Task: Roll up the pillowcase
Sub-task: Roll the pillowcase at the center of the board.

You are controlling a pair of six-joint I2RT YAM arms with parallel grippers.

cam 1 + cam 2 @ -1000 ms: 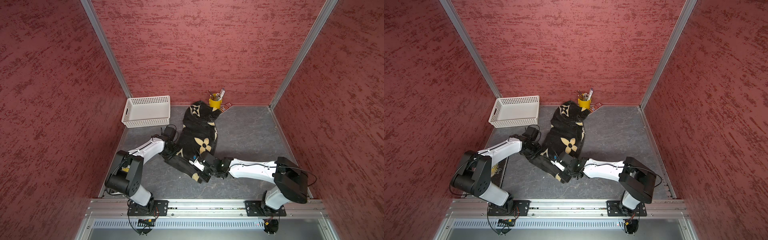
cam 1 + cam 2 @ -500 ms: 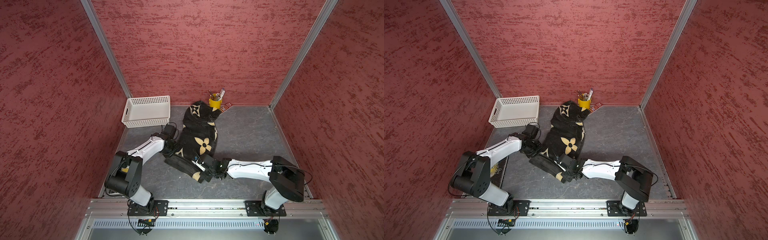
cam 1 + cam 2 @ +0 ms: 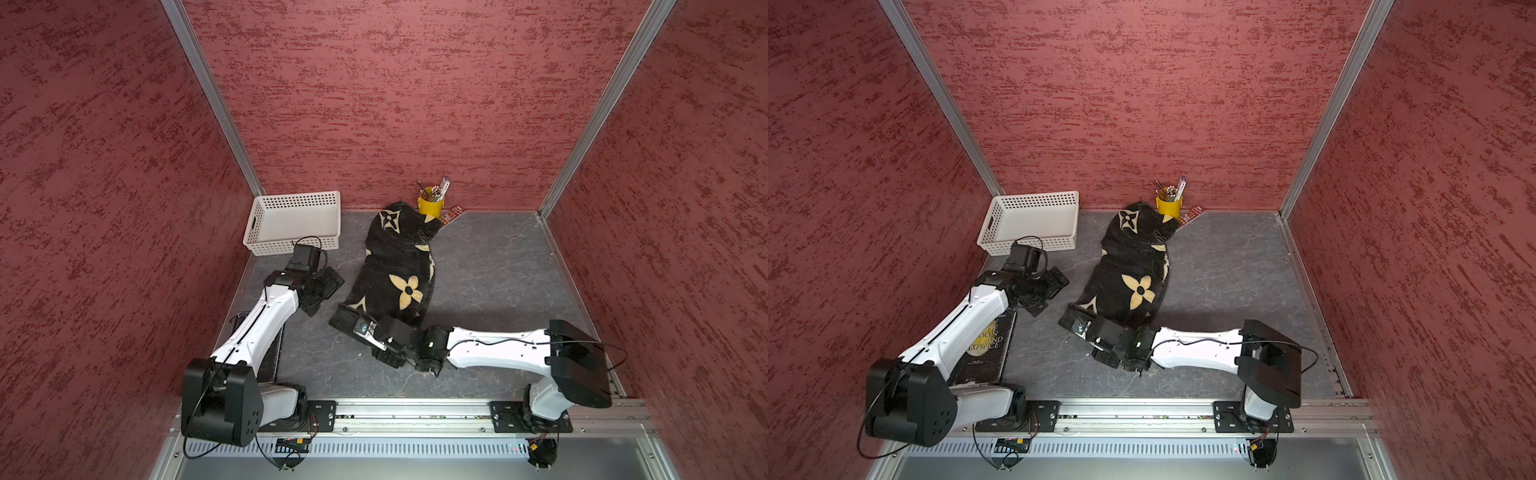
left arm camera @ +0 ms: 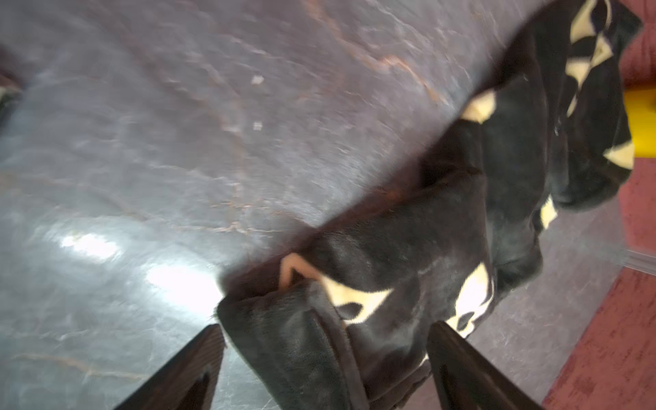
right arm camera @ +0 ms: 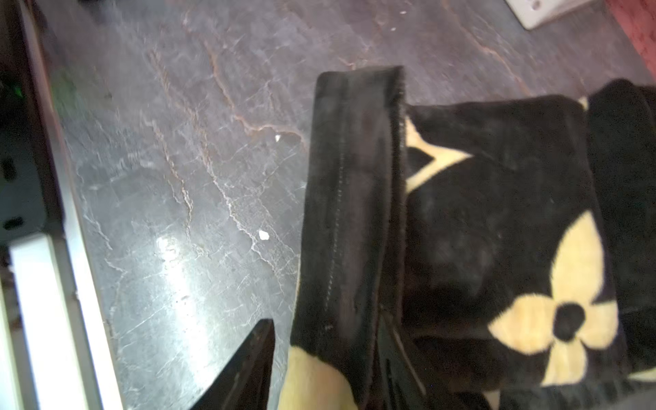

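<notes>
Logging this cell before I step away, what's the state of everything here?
Pillowcase: near end folded over, rest unrolled and rumpled.
Left gripper: jaws open, holding nothing.
Right gripper: jaws part open above the folded end, holding nothing.
White basket: upright, empty.
Yellow cup: upright, holding pens.
Book: closed, lying flat.

Overhead stereo pair, close wrist cameras

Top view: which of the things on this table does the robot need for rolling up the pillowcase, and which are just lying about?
Part of the job:
- pillowcase
- left fingers and right fingers, both open

Just lying about:
- white basket
- yellow pencil cup
- book under the left arm
- red card beside the cup
</notes>
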